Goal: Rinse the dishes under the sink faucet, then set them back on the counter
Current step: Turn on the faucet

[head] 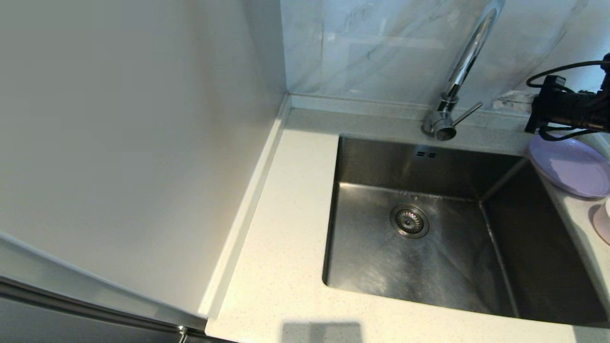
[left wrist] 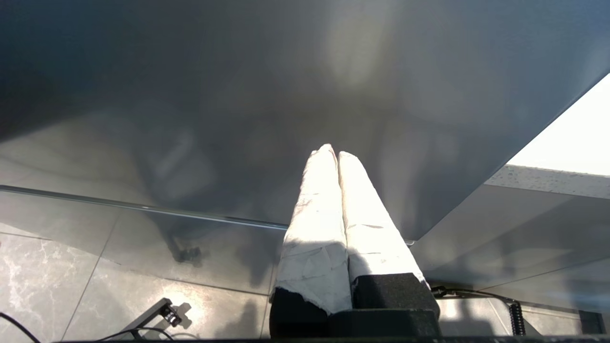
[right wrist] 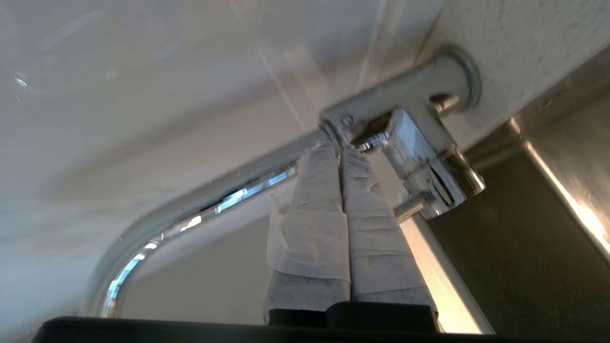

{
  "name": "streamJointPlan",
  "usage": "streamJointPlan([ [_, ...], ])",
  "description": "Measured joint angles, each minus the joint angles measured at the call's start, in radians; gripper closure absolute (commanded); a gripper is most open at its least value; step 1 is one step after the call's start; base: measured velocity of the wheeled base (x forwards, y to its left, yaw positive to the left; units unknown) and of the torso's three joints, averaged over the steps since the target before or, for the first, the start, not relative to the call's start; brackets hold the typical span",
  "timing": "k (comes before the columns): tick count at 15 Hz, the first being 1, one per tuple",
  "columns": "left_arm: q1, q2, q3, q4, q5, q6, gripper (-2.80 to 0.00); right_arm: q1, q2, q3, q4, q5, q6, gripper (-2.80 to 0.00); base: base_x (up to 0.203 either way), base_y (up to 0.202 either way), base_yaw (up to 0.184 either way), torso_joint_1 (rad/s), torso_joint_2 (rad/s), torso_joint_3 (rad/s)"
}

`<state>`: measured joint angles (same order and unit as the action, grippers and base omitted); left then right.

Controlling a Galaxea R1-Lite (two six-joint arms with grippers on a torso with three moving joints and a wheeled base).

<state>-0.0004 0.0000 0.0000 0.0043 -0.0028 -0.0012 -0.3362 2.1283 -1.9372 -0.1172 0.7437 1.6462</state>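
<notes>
The chrome faucet [head: 457, 81] rises behind the steel sink [head: 381, 257], and its thin lever [head: 469, 113] points right. The lilac plate [head: 572, 166] lies on the counter [head: 286, 228] at the sink's right rim. The pink dish [head: 601, 225] is cut off by the frame edge. A whitish sliver above it may be the bowl. My right gripper [right wrist: 336, 153] is shut and empty. Its taped tips are close to the faucet body [right wrist: 419, 152], with the lever [right wrist: 410, 208] just beside them. My left gripper [left wrist: 332, 151] is shut, empty and parked low.
The right arm's black wrist and cables [head: 562, 112] hang above the plate's far edge. A drain strainer [head: 409, 221] sits in the basin floor. A tall pale panel [head: 119, 143] walls off the counter's left side. The left gripper hangs over floor tiles [left wrist: 95, 286] beside a cabinet.
</notes>
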Motion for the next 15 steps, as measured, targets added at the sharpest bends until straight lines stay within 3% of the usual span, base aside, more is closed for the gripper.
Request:
streamJointPlan([
  [6,0.0,0.0,0.0,0.0,0.0,0.0,0.0,0.003,0.032,-0.006,-0.054,0.099,0.005,0.0,0.0,0.0,0.0,0.0,0.0,0.0],
  [15,0.0,0.0,0.0,0.0,0.0,0.0,0.0,0.037,0.013,-0.001,-0.078,0.111,0.045,0.0,0.0,0.0,0.0,0.0,0.0,0.0],
])
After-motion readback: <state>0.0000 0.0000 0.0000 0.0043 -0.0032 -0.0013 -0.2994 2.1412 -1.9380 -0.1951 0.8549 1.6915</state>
